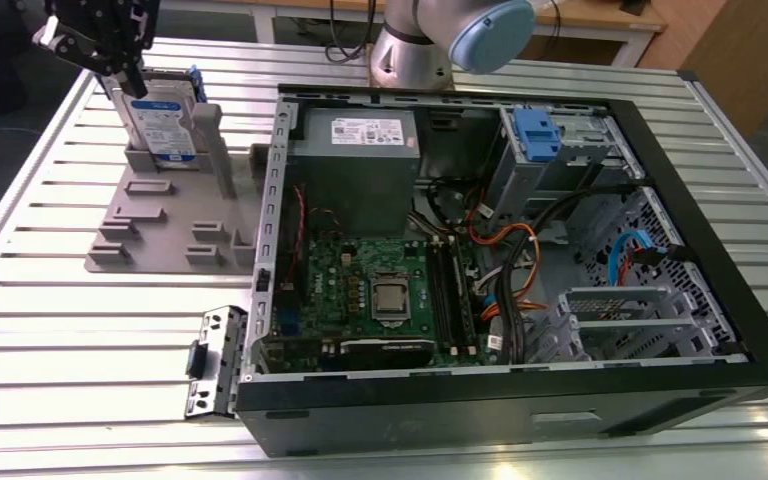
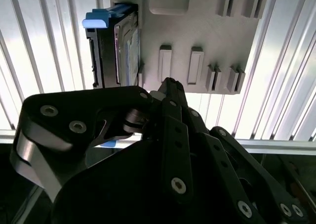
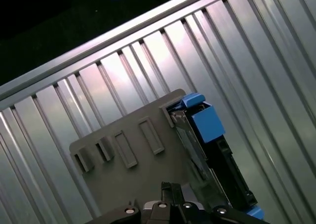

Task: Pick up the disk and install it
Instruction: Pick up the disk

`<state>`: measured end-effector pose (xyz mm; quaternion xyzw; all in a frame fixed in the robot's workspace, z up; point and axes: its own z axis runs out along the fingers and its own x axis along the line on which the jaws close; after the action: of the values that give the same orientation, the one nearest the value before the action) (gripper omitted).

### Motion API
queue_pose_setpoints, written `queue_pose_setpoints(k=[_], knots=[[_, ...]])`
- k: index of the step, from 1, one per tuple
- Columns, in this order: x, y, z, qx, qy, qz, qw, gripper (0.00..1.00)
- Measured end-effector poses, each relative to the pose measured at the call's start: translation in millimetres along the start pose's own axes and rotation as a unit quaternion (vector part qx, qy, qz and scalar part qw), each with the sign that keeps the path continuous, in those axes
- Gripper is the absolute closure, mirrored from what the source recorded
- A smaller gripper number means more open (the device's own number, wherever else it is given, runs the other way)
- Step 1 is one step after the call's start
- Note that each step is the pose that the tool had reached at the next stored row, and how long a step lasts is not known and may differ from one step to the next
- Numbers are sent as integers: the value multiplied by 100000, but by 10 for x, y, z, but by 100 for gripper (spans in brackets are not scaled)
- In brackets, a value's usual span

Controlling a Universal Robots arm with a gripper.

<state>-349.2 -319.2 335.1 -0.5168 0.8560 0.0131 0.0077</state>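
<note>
The gripper (image 1: 115,62) hangs over the far corner of the table on the exterior view's left, its black body right at the top edge of the disk (image 1: 164,120). It is fully closed, and it has no hold on the drive; in the second wrist view the dark linkages of the gripper (image 2: 168,115) sit close beside the disk (image 2: 116,46), and it looks as though they may be just off to one side of it.

The disk stands upright on its edge in a slot of a grey holder plate (image 1: 171,235), label facing out, its blue carrier showing along the top and side. In the first wrist view the disk (image 3: 207,145) rises from one end of the holder plate (image 3: 128,179), whose other raised slots beside it hold nothing.

The plate lies flat on the ribbed metal table (image 1: 37,300). Just beside it, toward the exterior view's right, an open computer case (image 1: 704,300) lies on its side, showing a grey power supply (image 1: 357,150) with a white sticker, a green motherboard (image 1: 371,290) and a blue latch (image 1: 534,130) at the drive bay. The arm's base (image 1: 438,40) stands behind the case.
</note>
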Motion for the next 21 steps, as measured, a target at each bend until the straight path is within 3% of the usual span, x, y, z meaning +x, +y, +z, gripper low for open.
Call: queue_pose_setpoints(k=[10, 21], knots=[[0, 0, 0, -96, 50, -3609, 99935, 90], [0, 0, 0, -200, 107, -7486, 99719, 90]])
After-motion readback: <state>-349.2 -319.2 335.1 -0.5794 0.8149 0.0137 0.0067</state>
